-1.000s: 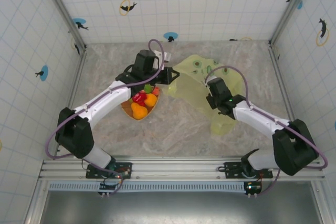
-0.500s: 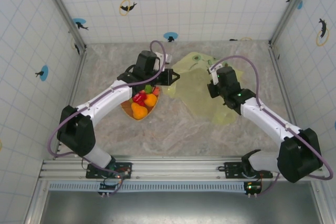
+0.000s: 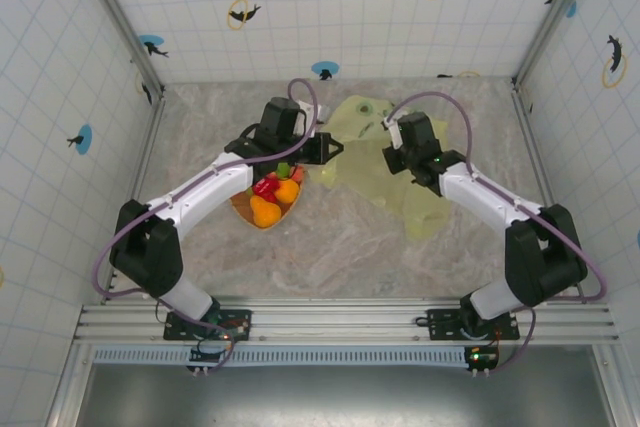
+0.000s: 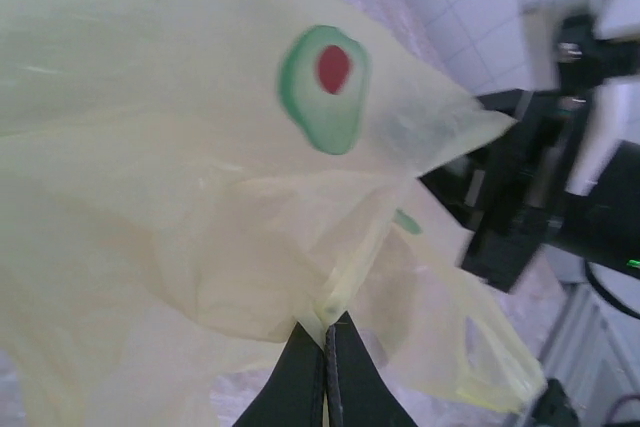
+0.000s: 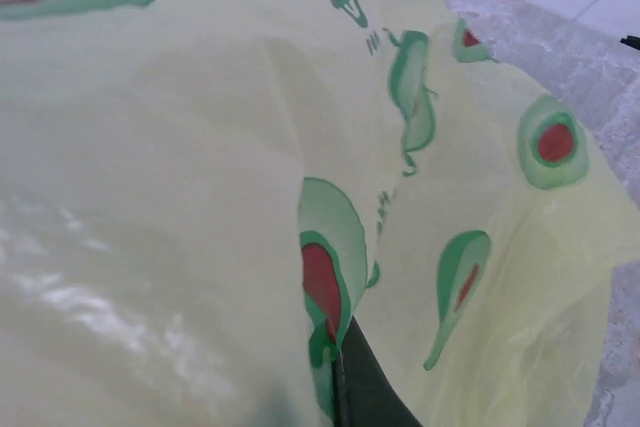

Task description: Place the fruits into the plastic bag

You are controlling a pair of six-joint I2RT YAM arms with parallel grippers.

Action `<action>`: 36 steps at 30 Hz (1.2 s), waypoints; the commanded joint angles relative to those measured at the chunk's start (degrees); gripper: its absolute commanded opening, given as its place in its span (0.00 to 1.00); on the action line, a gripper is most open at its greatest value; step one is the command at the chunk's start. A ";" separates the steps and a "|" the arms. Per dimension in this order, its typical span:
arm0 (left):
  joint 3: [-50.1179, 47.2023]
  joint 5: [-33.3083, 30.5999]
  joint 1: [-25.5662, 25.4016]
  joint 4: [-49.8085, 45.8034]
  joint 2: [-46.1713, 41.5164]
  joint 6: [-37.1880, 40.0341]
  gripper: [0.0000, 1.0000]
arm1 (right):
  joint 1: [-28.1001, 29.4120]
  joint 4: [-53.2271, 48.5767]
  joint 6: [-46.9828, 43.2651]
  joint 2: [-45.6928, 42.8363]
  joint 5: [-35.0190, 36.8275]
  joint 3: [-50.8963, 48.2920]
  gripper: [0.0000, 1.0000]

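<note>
**Two tools grip one bag**

Both tools are clamped on the single plastic bag (image 3: 378, 175). The left tool (image 4: 326, 343) pinches a fold at the bag's left edge, and the right tool (image 5: 340, 379) nips the printed film near its upper middle. The bag spreads crumpled between them over the counter (image 3: 330, 247). Just left of it, at least four fruits (image 3: 272, 195) sit heaped on one orange plate (image 3: 240, 208).
</note>
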 commanded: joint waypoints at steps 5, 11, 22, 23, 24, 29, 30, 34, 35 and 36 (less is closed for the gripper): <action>0.84 -22.65 0.96 -3.03 -2.52 6.84 0.07 | -2.42 -19.86 6.63 -4.12 -19.23 9.90 0.00; -1.88 -23.25 1.20 0.27 -5.69 9.22 0.36 | -2.64 -13.36 21.61 -5.35 -27.73 5.40 0.00; -7.80 -13.31 1.66 -1.59 -15.83 10.18 0.88 | -2.56 9.83 45.64 -10.56 -26.68 -10.65 0.00; -8.82 -12.25 1.92 -1.56 -17.21 8.14 0.89 | -2.58 10.75 46.67 -10.87 -26.41 -11.69 0.00; -10.04 -11.75 2.22 -1.60 -18.65 7.78 0.90 | -2.57 11.78 47.73 -11.20 -26.40 -12.58 0.00; -17.33 -14.91 5.88 -3.69 -25.13 4.94 0.90 | -2.51 16.65 50.97 -11.93 -26.75 -15.25 0.00; -18.84 -16.19 7.12 -5.10 -26.15 3.81 0.90 | -2.49 17.07 51.18 -11.93 -26.76 -15.51 0.00; -22.01 -22.10 9.05 -13.55 -29.22 0.37 0.90 | -2.55 18.34 51.60 -12.04 -26.95 -16.61 0.00; -22.73 -23.13 9.10 -15.57 -30.13 -1.04 0.90 | -2.52 18.51 51.60 -12.11 -26.94 -16.84 0.00; -23.66 -23.49 8.98 -17.28 -31.08 -2.36 0.90 | -2.54 18.67 51.42 -12.13 -26.96 -17.09 0.00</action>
